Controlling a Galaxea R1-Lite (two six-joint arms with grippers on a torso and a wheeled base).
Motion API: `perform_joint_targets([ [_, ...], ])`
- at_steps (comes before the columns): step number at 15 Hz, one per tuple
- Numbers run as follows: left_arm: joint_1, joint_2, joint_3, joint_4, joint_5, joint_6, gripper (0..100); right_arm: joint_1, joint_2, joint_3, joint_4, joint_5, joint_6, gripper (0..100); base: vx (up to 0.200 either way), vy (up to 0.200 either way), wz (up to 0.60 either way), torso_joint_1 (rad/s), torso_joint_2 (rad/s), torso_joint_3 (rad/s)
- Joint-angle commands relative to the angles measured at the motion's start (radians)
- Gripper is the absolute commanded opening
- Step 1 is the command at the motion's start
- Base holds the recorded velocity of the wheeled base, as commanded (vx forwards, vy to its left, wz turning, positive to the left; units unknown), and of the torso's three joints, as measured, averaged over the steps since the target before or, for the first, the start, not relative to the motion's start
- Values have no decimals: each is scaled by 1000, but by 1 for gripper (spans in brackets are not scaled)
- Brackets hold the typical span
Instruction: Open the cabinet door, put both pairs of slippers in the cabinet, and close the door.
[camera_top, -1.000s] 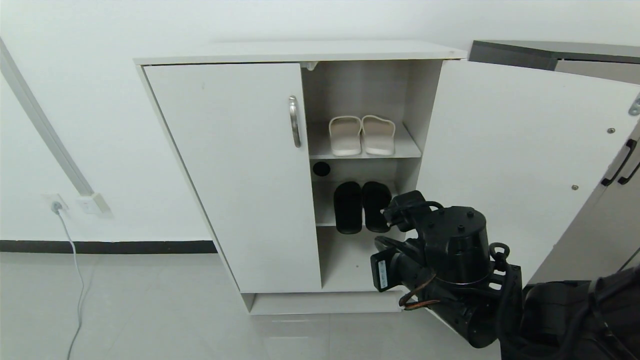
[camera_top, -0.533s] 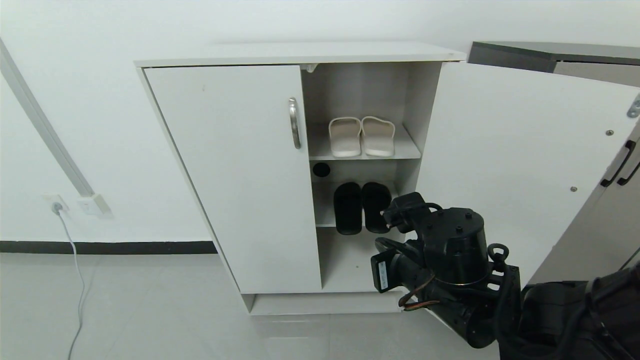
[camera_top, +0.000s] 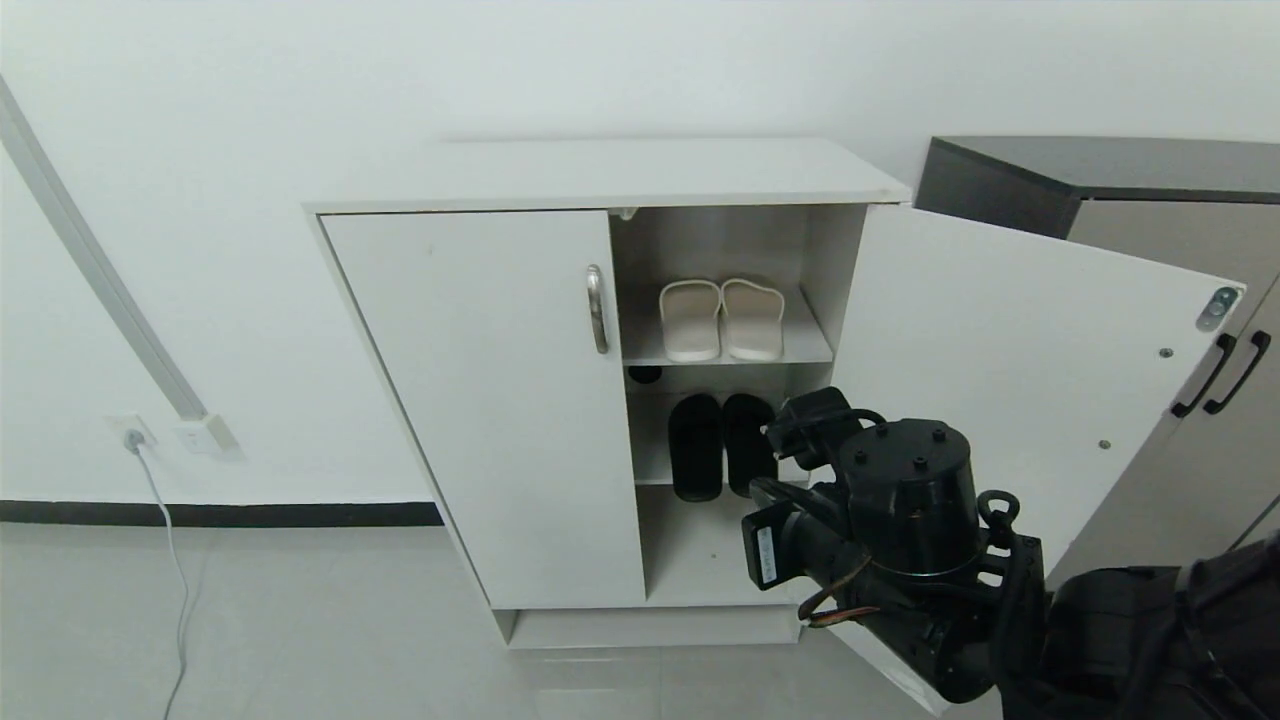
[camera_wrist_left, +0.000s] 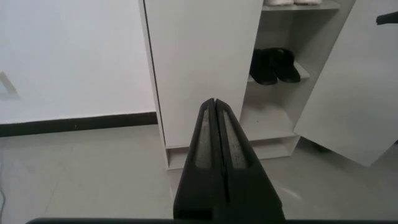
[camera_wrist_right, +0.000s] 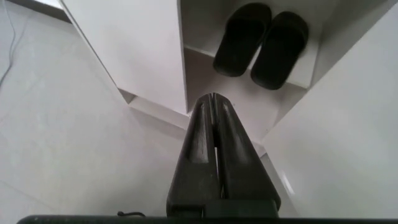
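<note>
Both pairs of slippers sit inside the cabinet (camera_top: 600, 170), so the putting-in part looks done and only the closing is left. That is likely why the right door (camera_top: 1000, 370) stands wide open, swung out to the robot's right, while the left door (camera_top: 480, 400) with its metal handle (camera_top: 596, 308) is shut. The right end effector (camera_wrist_right: 213, 98) has its fingers pressed together and holds nothing. It hangs low in front of the open side, near the inside of the open door, a good spot to push from. The left end effector (camera_wrist_left: 214, 102) also has its fingers together and is empty. It waits over the floor (camera_top: 300, 640), out of the way, facing the shut door. The white slippers (camera_top: 722, 318) lie side by side on the upper shelf (camera_top: 800, 350). The black slippers (camera_top: 722, 442) lie side by side on the middle shelf (camera_top: 650, 460). They look soft, smooth and open at the back.
</note>
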Motion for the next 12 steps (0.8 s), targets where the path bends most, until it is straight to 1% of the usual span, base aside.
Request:
perform_joint_targets([
  [1,0,1,0,0,0,-1,0,3,-5,9,0,0,1,0,0,0,0,119,-466,-359],
  [7,0,1,0,0,0,-1,0,10,-5,15,-2,0,1,0,0,0,0,137,-466,-332],
  [12,0,1,0,0,1,1,0,9,-5,18,-5,-2,1,0,0,0,0,175,-494,-317],
])
